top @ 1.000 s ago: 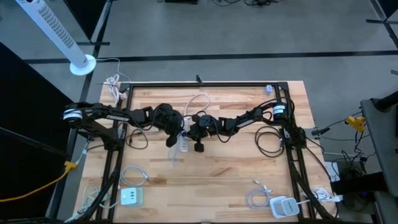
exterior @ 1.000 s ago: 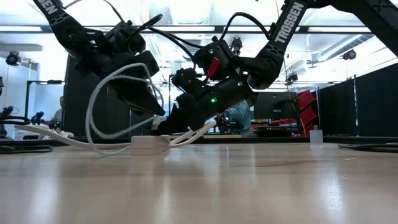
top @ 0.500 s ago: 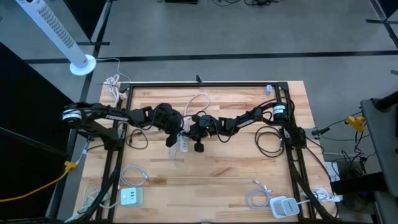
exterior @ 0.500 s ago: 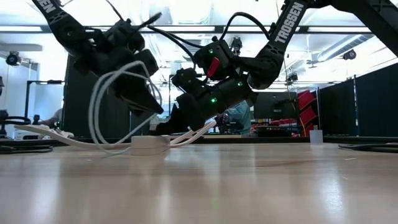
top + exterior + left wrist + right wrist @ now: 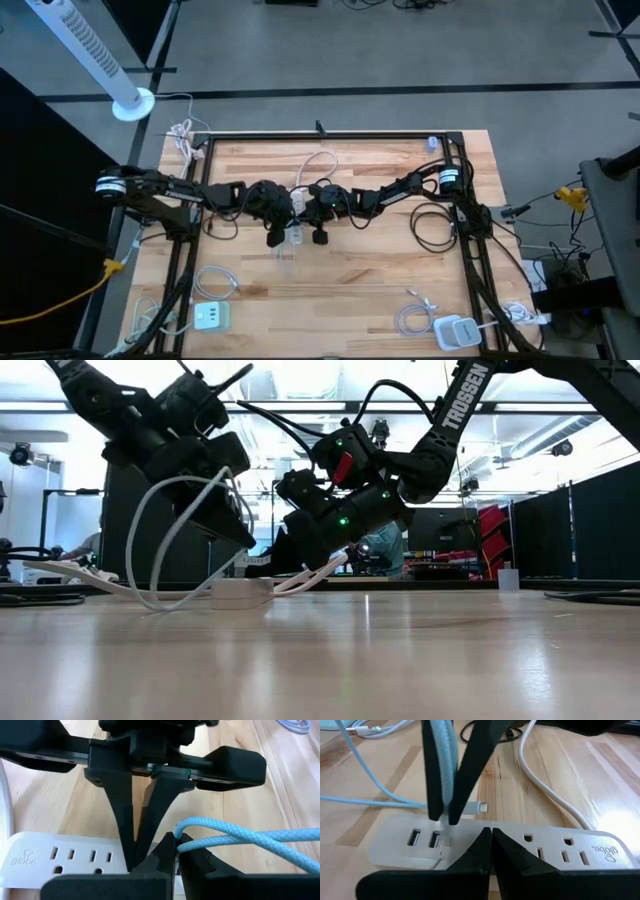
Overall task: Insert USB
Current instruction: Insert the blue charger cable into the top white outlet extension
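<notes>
Now we see the white power strip (image 5: pixel 520 842) lying mid-table, its two USB ports empty. Our left gripper (image 5: pixel 445 815), jaws pinched on the light blue cable (image 5: pixel 240 837), holds the plug just above those ports. Our right gripper (image 5: pixel 170 850) sits clamped shut just beside the strip, holding nothing.

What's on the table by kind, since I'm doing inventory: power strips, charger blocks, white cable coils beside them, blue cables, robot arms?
White plastic power strip: 1
Small white charger blocks: 2
White cable coils beside the blocks: 2
Light blue braided USB cable: 1
Dark robot arms: 2
Total: 8
</notes>
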Controlling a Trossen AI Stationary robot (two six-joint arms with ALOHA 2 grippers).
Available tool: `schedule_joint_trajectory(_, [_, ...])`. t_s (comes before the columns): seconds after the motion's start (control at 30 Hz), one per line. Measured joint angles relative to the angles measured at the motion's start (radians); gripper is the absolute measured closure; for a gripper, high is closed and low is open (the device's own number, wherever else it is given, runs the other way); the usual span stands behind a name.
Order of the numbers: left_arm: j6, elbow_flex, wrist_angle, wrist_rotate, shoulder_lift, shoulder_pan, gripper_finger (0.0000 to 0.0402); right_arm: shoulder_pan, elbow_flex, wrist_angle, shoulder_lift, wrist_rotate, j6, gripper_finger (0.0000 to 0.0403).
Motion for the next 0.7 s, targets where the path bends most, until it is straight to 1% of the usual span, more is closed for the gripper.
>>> schedule_joint_trajectory(0.2, [-0.004, 0.0, -0.001, -0.002, 0.0, -0.002, 0.0401, 0.0, 0.0, 0.0, 0.0, 0.0, 0.004, 0.0403])
schedule_joint_trajectory(0.43, [-0.011, 0.0, -0.002, 0.039, 0.0, -0.004, 0.0401, 0.0, 0.0, 0.0, 0.0, 0.0, 0.007, 0.0403])
schedule_joint_trajectory(0.7, [-0.026, 0.0, 0.005, 0.034, 0.0, -0.02, 0.0401, 0.0, 0.0, 0.0, 0.0, 0.0, 0.01, 0.0403])
